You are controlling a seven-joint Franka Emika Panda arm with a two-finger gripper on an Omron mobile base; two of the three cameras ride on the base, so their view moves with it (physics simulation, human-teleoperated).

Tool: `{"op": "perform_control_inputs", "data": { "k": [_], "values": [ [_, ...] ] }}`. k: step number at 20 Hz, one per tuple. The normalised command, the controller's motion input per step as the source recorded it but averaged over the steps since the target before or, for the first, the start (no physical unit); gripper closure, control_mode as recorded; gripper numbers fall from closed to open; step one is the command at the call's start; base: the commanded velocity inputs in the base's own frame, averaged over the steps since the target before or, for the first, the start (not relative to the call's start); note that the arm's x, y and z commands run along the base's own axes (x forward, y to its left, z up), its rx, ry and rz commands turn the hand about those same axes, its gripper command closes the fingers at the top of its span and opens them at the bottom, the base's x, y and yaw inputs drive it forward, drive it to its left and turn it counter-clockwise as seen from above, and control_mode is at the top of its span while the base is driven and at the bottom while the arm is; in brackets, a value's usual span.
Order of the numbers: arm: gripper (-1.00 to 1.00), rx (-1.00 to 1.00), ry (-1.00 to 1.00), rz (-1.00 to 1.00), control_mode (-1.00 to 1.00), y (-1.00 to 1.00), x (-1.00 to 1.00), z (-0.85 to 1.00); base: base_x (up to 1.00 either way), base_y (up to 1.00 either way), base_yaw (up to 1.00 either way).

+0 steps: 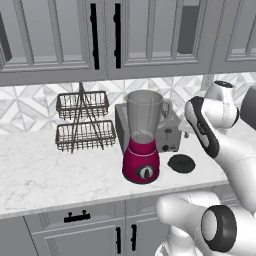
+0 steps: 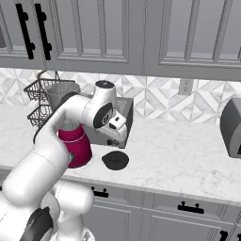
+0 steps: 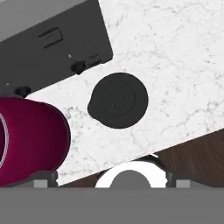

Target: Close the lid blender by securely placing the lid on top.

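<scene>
One lid (image 3: pixel 118 106) lay flat on the counter (image 1: pixel 45 175), just beside one blender (image 1: pixel 142 137). One toaster (image 1: pixel 167 134) stood half-hidden behind. Whether the fingers were apart was impossible to tell.

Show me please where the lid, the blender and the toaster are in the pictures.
lid (image 3: pixel 118 99), hand view, on its raised centre.
blender (image 1: pixel 141 165), left base view, on its magenta base above the dial.
toaster (image 1: pixel 168 136), left base view, on its silver front face right of the jar.
</scene>
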Motion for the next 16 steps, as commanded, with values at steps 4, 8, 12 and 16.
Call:
{"op": "perform_control_inputs", "data": {
  "k": [4, 8, 12, 16],
  "values": [
    [-1.00, 0.00, 0.13, -0.36, -1.00, -0.20, 0.32, -0.97, 0.00, 0.00, 0.00],
    [-1.00, 0.00, 0.01, -0.14, -1.00, 0.00, 0.36, -0.78, 0.00, 0.00, 0.00],
    [-1.00, 0.00, 0.00, -0.01, -1.00, 0.00, 0.33, -0.68, 0.00, 0.00, 0.00],
    [-1.00, 0.00, 0.00, 0.00, -1.00, 0.00, 0.39, -0.41, 0.00, 0.00, 0.00]
  ]
}}
